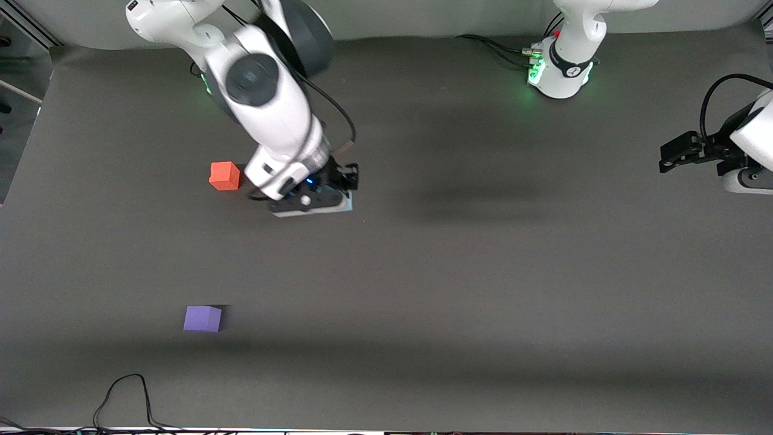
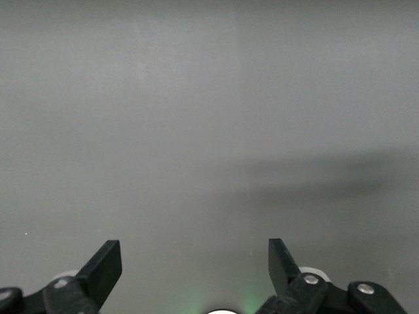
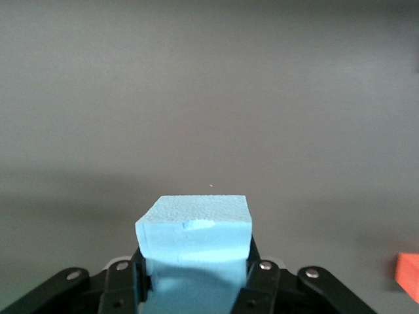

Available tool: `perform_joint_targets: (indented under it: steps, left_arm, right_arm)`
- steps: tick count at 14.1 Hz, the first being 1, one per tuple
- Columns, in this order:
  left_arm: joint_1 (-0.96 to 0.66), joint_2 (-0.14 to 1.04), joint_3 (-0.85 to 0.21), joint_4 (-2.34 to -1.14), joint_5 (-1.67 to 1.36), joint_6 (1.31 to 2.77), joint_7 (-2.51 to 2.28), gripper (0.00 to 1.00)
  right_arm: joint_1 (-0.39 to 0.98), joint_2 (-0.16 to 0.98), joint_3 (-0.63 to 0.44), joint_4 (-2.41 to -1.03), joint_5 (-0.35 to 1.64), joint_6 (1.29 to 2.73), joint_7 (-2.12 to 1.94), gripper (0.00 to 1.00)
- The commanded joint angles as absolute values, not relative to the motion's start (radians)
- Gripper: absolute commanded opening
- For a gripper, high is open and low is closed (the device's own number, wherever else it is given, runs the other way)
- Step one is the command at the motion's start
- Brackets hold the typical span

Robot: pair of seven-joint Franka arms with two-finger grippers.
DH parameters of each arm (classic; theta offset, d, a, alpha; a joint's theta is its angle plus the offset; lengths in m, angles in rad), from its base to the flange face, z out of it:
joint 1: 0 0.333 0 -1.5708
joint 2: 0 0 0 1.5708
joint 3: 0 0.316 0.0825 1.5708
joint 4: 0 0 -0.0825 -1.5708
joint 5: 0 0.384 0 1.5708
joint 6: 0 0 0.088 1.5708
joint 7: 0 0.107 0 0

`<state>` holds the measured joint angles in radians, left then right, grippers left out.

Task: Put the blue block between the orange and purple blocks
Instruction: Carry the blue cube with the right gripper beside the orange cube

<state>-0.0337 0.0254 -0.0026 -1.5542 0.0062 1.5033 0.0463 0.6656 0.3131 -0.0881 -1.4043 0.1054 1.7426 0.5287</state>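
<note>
right arm [image 1: 266, 103]: glossy white rounded shells, dark grey round joint caps, a black cable looping down its side, a small blue light near the wrist. right gripper [image 3: 196, 288]: black, matte, silver screws at the finger links. left arm [image 1: 567, 60]: white base with a black band, green glow and a red dot, black cables at its 9 o'clock. left gripper [image 2: 195, 268]: black wedge-shaped fingers [image 2: 105, 265], silver screw heads, white round parts beneath; a black cable arcs above its white wrist.
</note>
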Motion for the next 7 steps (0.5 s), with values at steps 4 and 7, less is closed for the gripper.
perform_joint_targets:
  steps: [4, 7]
  left_arm:
    - [-0.046, 0.026, -0.003, -1.536, 0.020, 1.499, 0.057, 1.00]
    - [-0.048, 0.021, -0.005, -1.545, 0.020, 1.502, 0.052, 1.00]
  right_arm:
    - [0.618, 0.192, -0.219, -1.436, 0.124, 1.603, 0.318, 0.30]
    - [0.620, 0.112, -0.409, -1.540, 0.124, 1.603, 0.113, 0.30]
